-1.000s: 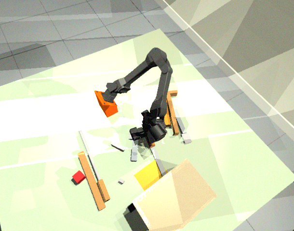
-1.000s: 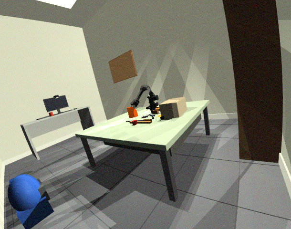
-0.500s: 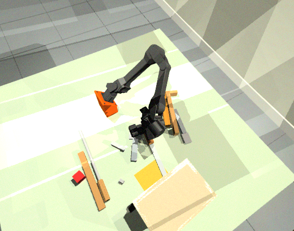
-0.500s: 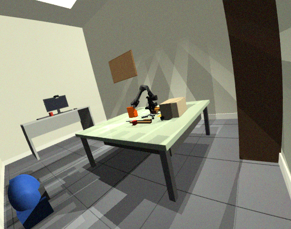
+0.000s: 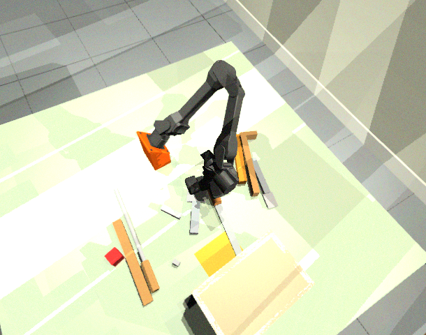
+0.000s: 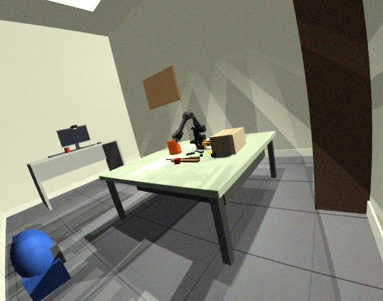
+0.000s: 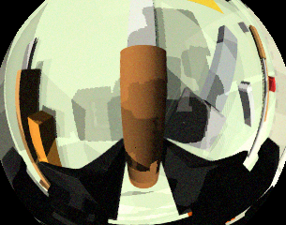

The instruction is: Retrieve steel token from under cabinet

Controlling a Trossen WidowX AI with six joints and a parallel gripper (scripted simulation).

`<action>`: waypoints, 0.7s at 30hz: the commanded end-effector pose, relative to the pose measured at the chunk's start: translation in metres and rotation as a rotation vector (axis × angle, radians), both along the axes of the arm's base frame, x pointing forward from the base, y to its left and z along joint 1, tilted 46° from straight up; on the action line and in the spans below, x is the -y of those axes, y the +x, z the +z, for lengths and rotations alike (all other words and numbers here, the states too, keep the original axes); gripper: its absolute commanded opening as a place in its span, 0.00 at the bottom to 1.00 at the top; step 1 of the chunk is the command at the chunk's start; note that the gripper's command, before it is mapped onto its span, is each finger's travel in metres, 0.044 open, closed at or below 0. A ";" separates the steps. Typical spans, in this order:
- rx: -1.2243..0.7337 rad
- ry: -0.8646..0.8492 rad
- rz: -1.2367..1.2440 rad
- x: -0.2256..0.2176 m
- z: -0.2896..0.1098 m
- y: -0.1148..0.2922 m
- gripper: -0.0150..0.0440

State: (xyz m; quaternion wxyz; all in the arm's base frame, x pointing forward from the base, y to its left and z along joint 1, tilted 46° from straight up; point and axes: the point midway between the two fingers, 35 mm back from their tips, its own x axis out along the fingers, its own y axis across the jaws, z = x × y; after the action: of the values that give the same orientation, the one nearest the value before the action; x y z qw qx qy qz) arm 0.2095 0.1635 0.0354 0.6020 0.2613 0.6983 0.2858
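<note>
My gripper [image 5: 209, 195] [image 7: 142, 142] is shut on the brown handle [image 7: 143, 107] of a long tool. It hangs low over the table, just in front of the arm's base. The tool's grey shaft [image 5: 229, 234] [image 7: 142, 13] runs along the edge of the yellow marked area [image 5: 213, 254] towards the beige cabinet [image 5: 253, 285] [image 6: 227, 142]. Its far end lies at the cabinet's foot. The steel token is not in sight in any view.
An orange block [image 5: 155, 153] [image 6: 174, 147] stands at the arm's mount. An L-shaped wooden stick [image 5: 249, 162] and grey strip [image 5: 265, 187] lie right of the base. Grey bars [image 5: 194, 220], a thin rod [image 5: 128, 223], wooden slats [image 5: 132, 261], a red cube [image 5: 114, 256] and a small grey cube [image 5: 175, 262] lie left of the area.
</note>
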 end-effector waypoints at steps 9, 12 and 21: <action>-0.007 -0.001 -0.001 0.001 0.001 -0.016 0.25; -0.007 -0.001 -0.001 0.000 0.002 -0.019 0.25; -0.015 -0.003 -0.013 -0.002 0.006 -0.015 0.25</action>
State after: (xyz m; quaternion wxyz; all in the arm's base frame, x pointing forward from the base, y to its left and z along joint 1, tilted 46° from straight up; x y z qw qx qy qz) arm 0.1950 0.1640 0.0389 0.6009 0.2636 0.6995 0.2831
